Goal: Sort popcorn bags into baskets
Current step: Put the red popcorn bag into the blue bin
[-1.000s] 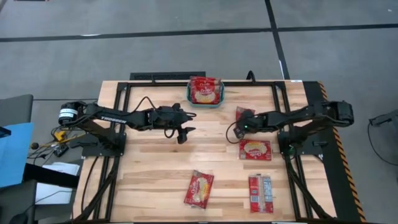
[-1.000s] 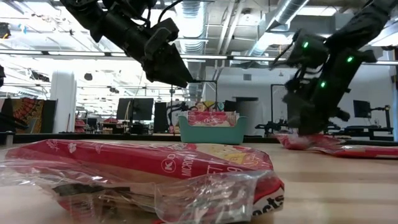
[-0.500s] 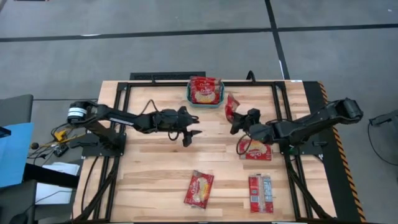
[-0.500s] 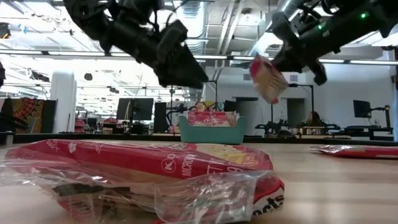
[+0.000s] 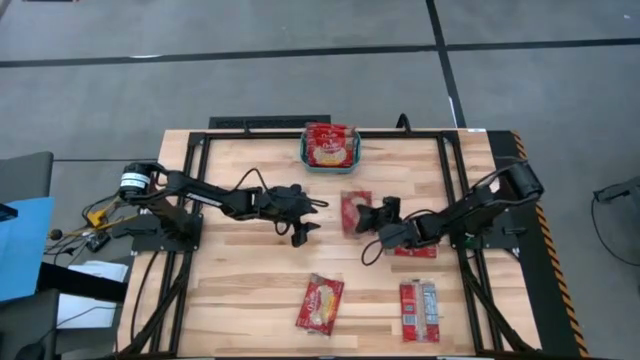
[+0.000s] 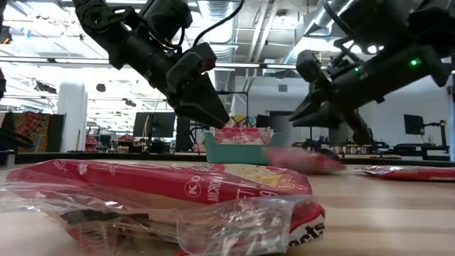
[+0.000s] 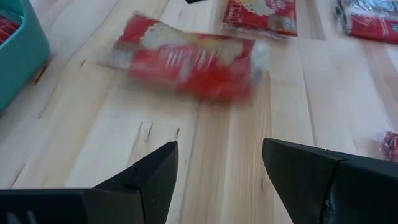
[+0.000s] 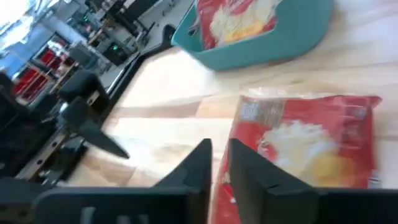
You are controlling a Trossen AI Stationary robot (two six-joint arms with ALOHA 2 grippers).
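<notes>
The teal basket [image 5: 331,167] stands at the table's far middle with red popcorn bags [image 5: 329,143] in it. One red popcorn bag [image 5: 352,212] is falling just above the wood mid-table, blurred in the left wrist view [image 7: 193,56]. My right gripper [image 5: 369,215] hovers just right of it and above it [image 6: 293,117], fingers a little apart with nothing between them [image 8: 219,149]. My left gripper [image 5: 305,229] hangs open to the bag's left [image 7: 217,152], above the table.
Another bag [image 5: 408,248] lies partly under my right arm. Two more lie near the front edge [image 5: 320,303], [image 5: 420,310]; the first fills the foreground of the low view [image 6: 163,199]. Bare wood lies between my left gripper and the front bags.
My right gripper lifted a bag from the table's right side and swung it toward the middle and the near edge, rolling its wrist. It then let go, and the bag is still falling toward the wood. My left gripper sank and moved a little toward that bag.
</notes>
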